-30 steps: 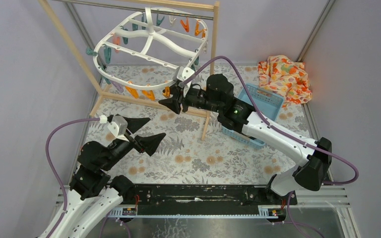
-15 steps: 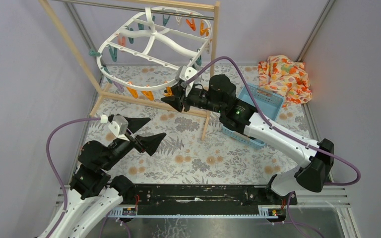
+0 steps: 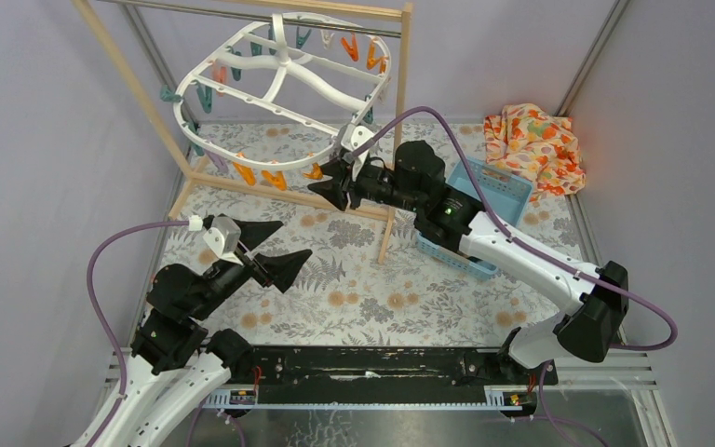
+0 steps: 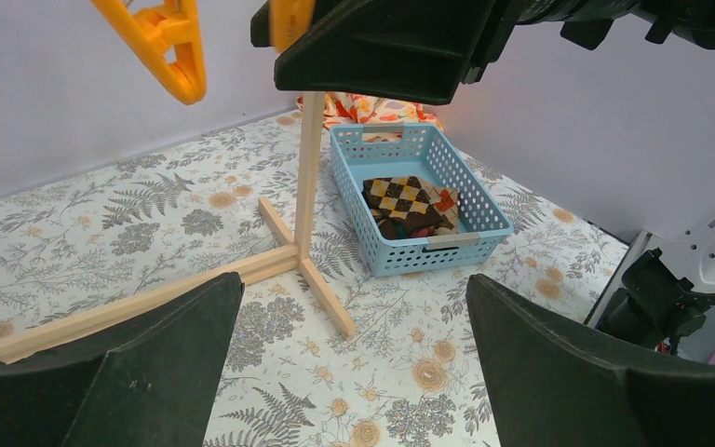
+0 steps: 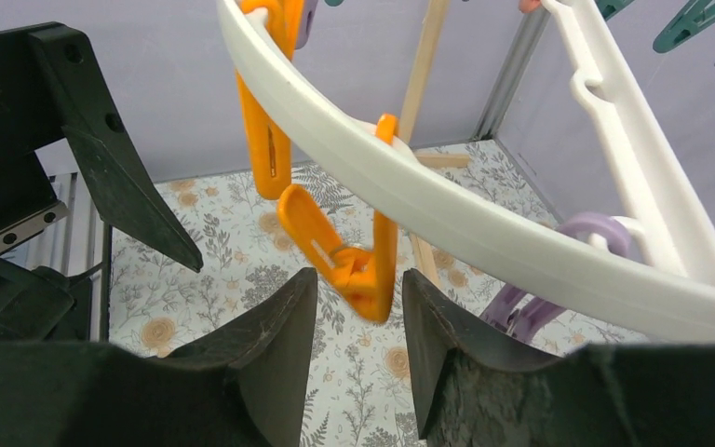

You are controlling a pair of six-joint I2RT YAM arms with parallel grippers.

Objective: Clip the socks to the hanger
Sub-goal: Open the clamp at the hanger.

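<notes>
The white oval hanger [image 3: 279,70] hangs from the rack's top rail, with teal, orange and purple pegs under its rim [image 5: 447,200]. My right gripper [image 3: 332,184] is raised to its near rim. Its jaws stand apart around the lower end of an orange peg [image 5: 377,279], with a slim gap on each side [image 5: 358,279]. The socks, one brown with tan checks [image 4: 408,200], lie in the blue basket [image 4: 400,251]. My left gripper [image 3: 275,244] hovers open over the mat, nothing between its fingers [image 4: 354,354].
The wooden rack's post [image 3: 394,121] and foot [image 4: 321,289] stand between the hanger and the blue basket [image 3: 498,191]. An orange floral cloth [image 3: 532,140] lies at the back right. A purple peg [image 5: 559,270] hangs just right of the orange one.
The hanger swung right and came back. My right gripper shifted slightly right along the near rim, its jaws narrowing a little. The left arm has not moved.
</notes>
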